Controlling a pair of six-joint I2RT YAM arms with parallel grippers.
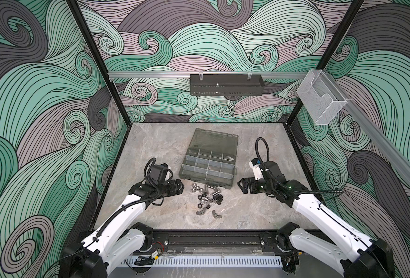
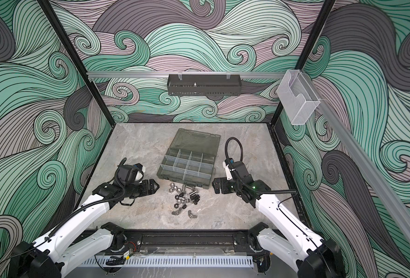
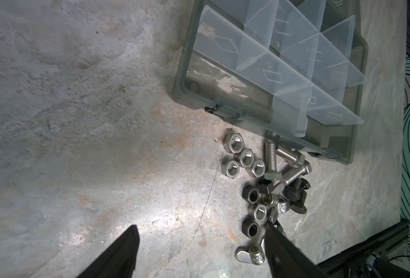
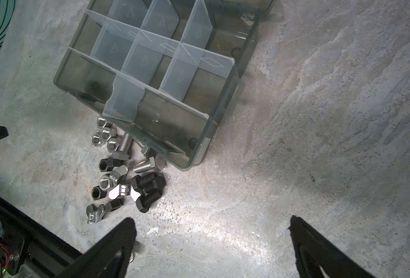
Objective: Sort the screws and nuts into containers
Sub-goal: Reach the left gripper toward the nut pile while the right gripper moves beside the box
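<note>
The screws and nuts lie in one loose pile on the stone table, just in front of the smoky grey organiser's containers, whose cells look empty. Silver hex nuts, silver screws, black screws and winged nuts show. My left gripper is open at the pile's left edge, one fingertip over the nuts and bare table between the fingers. My right gripper stands open over bare table to the right of the pile.
The organiser's hinged lid lies open flat behind the cells. A black perforated tray hangs on the back rail and a white mesh box on the right rail. A black rail runs along the table's front edge.
</note>
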